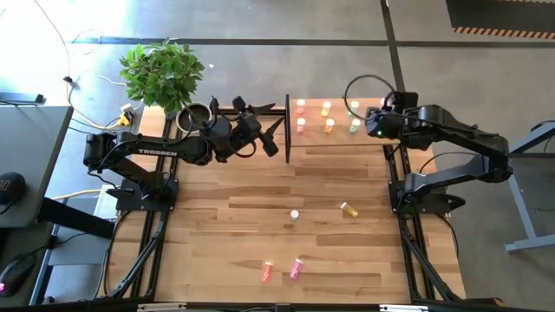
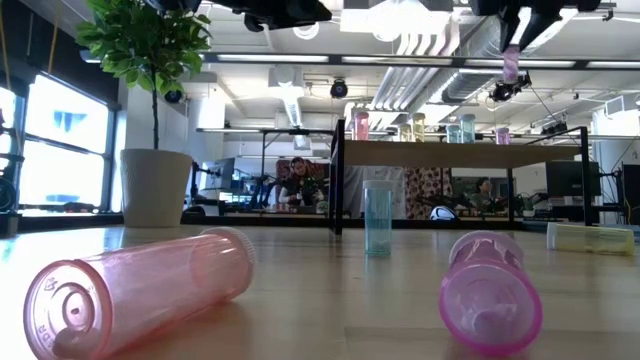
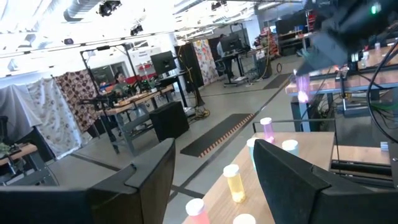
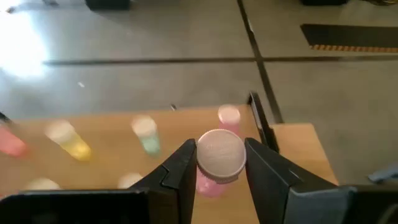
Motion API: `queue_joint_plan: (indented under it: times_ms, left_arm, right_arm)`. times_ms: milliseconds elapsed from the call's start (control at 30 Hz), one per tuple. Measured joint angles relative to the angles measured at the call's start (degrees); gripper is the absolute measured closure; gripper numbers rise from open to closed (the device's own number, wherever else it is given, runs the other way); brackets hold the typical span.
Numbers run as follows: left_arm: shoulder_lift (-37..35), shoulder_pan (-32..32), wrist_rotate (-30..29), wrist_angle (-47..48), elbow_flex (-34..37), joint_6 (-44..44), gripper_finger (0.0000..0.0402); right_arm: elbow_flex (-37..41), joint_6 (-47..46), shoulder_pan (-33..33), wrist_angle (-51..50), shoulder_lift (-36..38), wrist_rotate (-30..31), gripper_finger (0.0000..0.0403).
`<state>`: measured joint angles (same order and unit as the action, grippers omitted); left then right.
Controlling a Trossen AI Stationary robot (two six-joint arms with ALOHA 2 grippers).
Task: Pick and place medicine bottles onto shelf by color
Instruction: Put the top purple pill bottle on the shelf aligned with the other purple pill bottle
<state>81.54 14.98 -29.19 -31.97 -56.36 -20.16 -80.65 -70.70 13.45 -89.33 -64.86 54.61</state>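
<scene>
One magenta bottle [image 4: 219, 152], upright with long axis vertical and white cap toward the wrist camera, pinched at the neck between the fingers of the right gripper [image 1: 379, 121]. Hangs clear above the shelf [image 4: 186, 121], not touching the board; in the low view shows at the upper right, above the row already standing there. Just beyond it, near the shelf's right end, a second magenta bottle [image 4: 229, 115] on the board; farther toward the left of the wrist frame, a green one [image 4: 146, 134] and a yellow one [image 4: 69, 140]. Probably calls for a straight descent, landing just beside the standing magenta one without knocking it, then letting go. Left gripper [image 3: 211, 162] waiting at the shelf's other end, upper centre of the high view, fingers spread and holding nothing, so well apart from the drop spot. Four more bottles low on the table, well apart from both arms, among them a yellow one [image 1: 349, 210] lying on its side
</scene>
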Motion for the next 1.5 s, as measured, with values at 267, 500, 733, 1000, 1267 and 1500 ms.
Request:
queue_joint_plan:
  times_ms: [267,500,733,1000,1267,1500]
  left_arm:
    - [0.00,0.00,0.03,-0.04,0.00,-0.02,0.0193]
    - [0.00,-0.02,0.04,-0.17,0.02,-0.02,0.0193]
    - [0.00,-0.02,0.13,-0.44,0.02,0.00,0.0193]
    - [0.00,-0.02,0.43,-0.44,0.02,0.00,0.0193]
    - [0.00,-0.02,0.44,-0.44,0.02,-0.02,0.0193]
    - [0.00,-0.04,0.46,-0.44,0.02,-0.02,0.0193]
  right_arm:
    - [10.18,-3.93,0.01,2.59,2.85,0.09,0.0295]
    - [17.55,-3.55,0.02,8.29,4.22,2.63,0.0295]
    - [23.92,-2.77,0.04,12.45,4.20,3.96,0.0295]
    - [27.11,-2.35,1.55,16.74,4.20,6.17,0.0295]
    - [29.43,-2.29,3.81,20.70,4.11,5.67,0.0295]
    - [29.43,0.83,6.04,21.83,4.08,5.80,0.0295]
